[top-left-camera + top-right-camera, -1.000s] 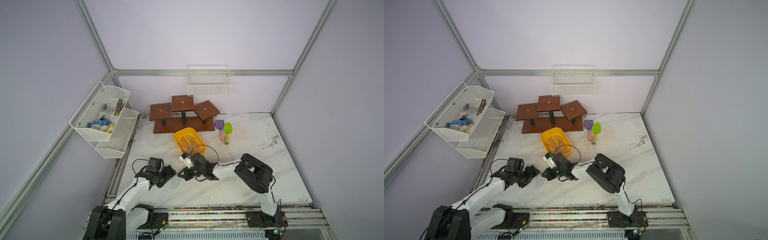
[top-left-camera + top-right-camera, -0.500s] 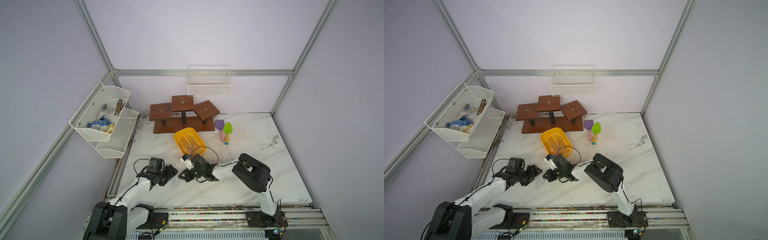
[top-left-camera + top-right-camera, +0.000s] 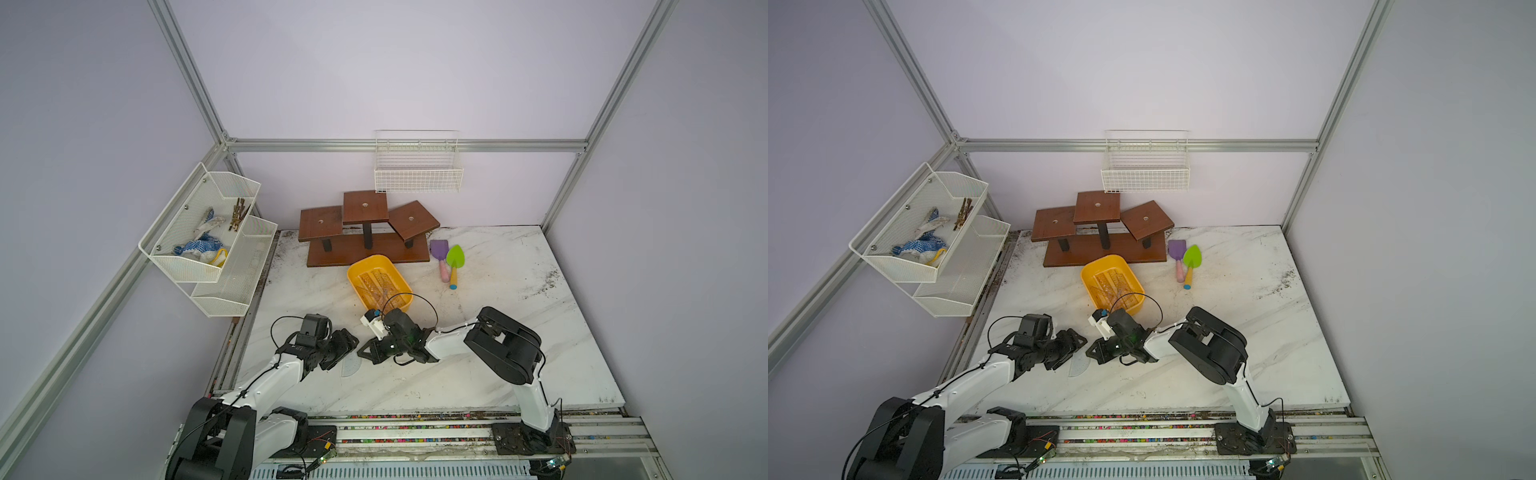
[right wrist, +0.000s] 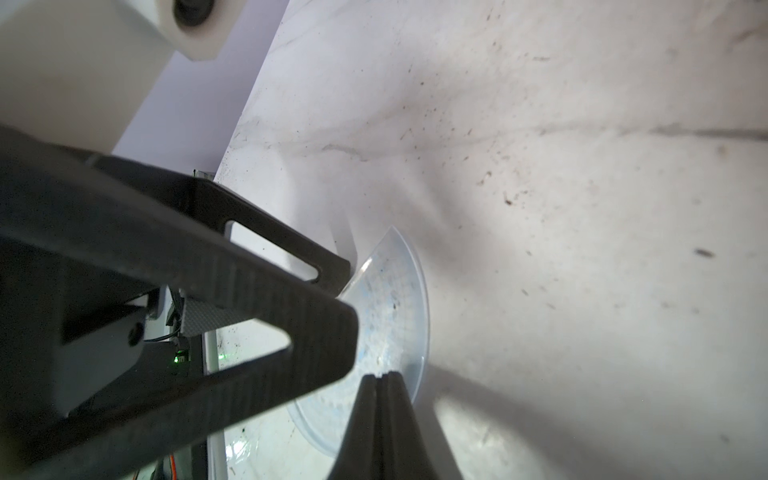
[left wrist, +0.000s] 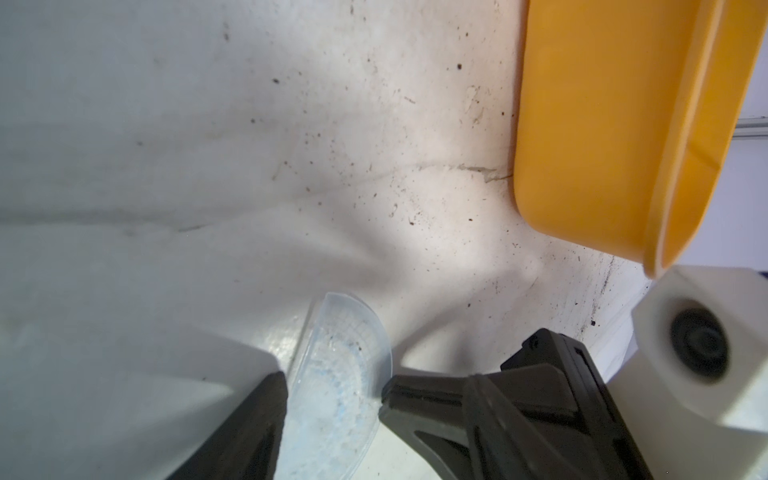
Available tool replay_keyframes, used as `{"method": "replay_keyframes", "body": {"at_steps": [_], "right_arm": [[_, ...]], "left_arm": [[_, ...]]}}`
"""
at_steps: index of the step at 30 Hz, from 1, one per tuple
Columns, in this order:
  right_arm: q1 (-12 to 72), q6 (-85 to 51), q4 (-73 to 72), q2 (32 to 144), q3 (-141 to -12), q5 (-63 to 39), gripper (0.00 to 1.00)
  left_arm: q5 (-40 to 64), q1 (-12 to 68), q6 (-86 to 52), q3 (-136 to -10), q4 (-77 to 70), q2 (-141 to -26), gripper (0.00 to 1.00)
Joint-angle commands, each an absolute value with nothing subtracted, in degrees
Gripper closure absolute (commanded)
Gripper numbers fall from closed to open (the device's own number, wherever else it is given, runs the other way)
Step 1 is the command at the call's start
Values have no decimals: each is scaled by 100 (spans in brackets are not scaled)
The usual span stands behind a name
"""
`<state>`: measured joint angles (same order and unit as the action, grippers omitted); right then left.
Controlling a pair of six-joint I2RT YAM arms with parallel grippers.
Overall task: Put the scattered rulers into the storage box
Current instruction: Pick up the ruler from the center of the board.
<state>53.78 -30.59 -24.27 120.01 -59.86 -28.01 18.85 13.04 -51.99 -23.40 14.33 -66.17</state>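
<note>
A clear bluish half-round protractor (image 3: 351, 367) (image 3: 1079, 365), one of the rulers, lies on the marble near the front left. My left gripper (image 3: 345, 348) (image 5: 382, 376) is open astride it, with one finger (image 5: 257, 424) against its straight edge. My right gripper (image 3: 366, 353) (image 4: 380, 376) is shut, and its tip rests on the protractor (image 4: 386, 316) near the curved edge, between the left jaws. The yellow storage box (image 3: 352, 286) (image 3: 1084, 286) stands just behind both grippers. Several rulers (image 3: 378, 282) lie inside it.
A brown wooden tiered stand (image 3: 365, 247) is behind the box. Purple (image 3: 439, 251) and green (image 3: 455, 257) toy shovels lie to its right. A white wire basket (image 3: 417, 176) hangs on the back wall, and white mesh shelves (image 3: 208, 237) hang on the left.
My left gripper has slid right toward the right gripper, and its jaws have narrowed slightly around the protractor. The right gripper has stayed shut and almost still.
</note>
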Motion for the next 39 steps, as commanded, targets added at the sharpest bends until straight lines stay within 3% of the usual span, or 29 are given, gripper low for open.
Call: {"method": "replay_keyframes", "body": {"at_steps": [1, 39], "right_arm": [[5406, -2953, -2039, 12227, -5709, -2649, 99], [5414, -3014, -2320, 12177, -5167, -2609, 100]], "left_arm": [[1947, 1424, -5300, -1995, 1891, -6890, 29], [1861, 1525, -5071, -2069, 2593, -6402, 31]]}}
